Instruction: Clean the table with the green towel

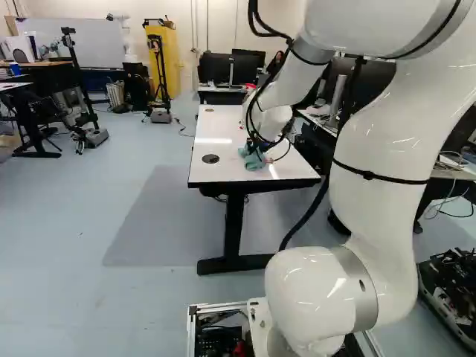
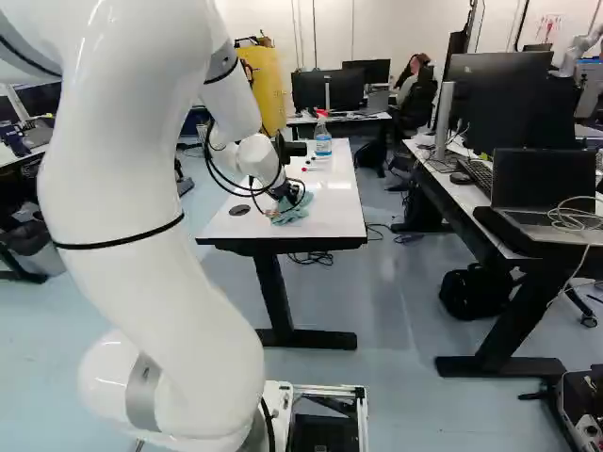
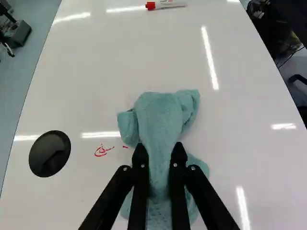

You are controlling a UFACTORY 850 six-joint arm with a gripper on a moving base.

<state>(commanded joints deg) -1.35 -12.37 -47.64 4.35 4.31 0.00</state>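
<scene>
My gripper (image 2: 288,194) is low over the white table (image 2: 334,212), near its close end. In the wrist view the gripper (image 3: 159,152) is shut on the green towel (image 3: 163,117), a bunched fold of it pinched between both fingers. The towel spreads on the tabletop ahead of the fingertips and out to both sides beneath them. Small red marks (image 3: 101,151) show on the white surface beside the towel, toward the black round cap; whether more lie under the cloth is hidden.
A black round cap (image 3: 49,153) is set in the tabletop. Farther ahead lies a red-capped marker (image 3: 165,5). A spray bottle (image 2: 322,141) stands toward the table's far end. Another desk (image 2: 471,198) with monitors and a laptop runs along the right.
</scene>
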